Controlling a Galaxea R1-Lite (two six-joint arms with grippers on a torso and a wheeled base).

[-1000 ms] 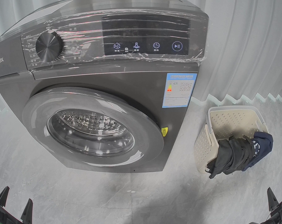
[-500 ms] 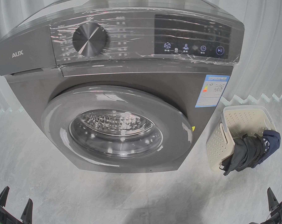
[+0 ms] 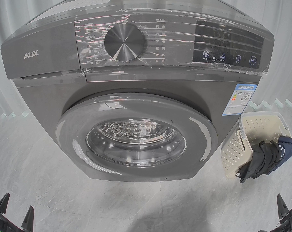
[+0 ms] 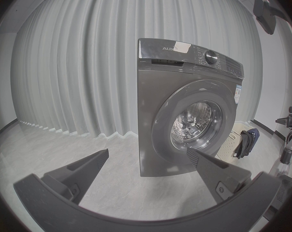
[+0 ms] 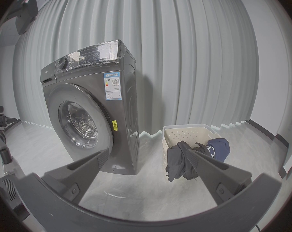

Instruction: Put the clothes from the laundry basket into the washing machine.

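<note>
Clothes [image 3: 265, 160] — in basket; both claws [image 3: 288, 191] low, spread

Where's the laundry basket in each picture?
Head view: basket on the floor at the right, beside the washer.
Left wrist view: basket beyond the washer's front corner, clothes over its rim.
Right wrist view: basket on the floor beside the washer.
Shared landmark: the blue label on the washer's front, nearest the basket.

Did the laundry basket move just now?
No. The laundry basket and washing machine shift right together in the head view: the camera moved. The basket stays beside the machine's right side.
</note>
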